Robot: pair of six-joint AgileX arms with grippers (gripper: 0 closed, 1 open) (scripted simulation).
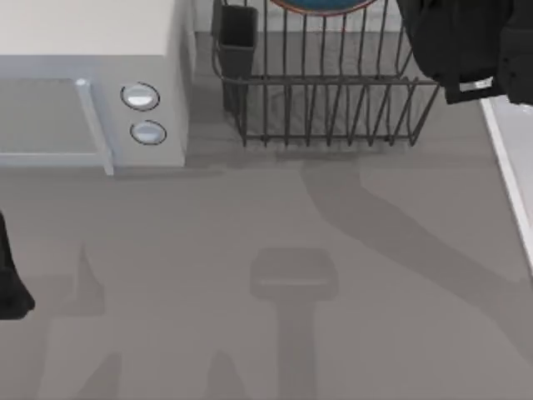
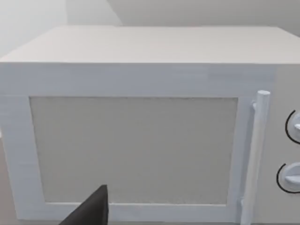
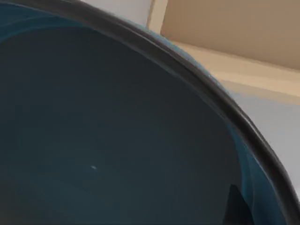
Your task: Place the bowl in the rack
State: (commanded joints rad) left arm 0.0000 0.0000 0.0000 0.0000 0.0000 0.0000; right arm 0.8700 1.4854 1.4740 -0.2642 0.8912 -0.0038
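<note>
My right claw (image 1: 466, 50) hangs over the rack (image 1: 325, 108), grip state unreadable, with the bowl (image 1: 321, 7) inside; next I judge release and retreat.

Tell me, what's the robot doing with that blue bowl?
The right arm reaches over the far right corner of the dark wire rack. The blue bowl sits at the rack's far edge, and the right wrist view looks right into it. The left arm waits at the table's left edge, facing the white microwave. I can't tell whether the bowl is let go.
</note>
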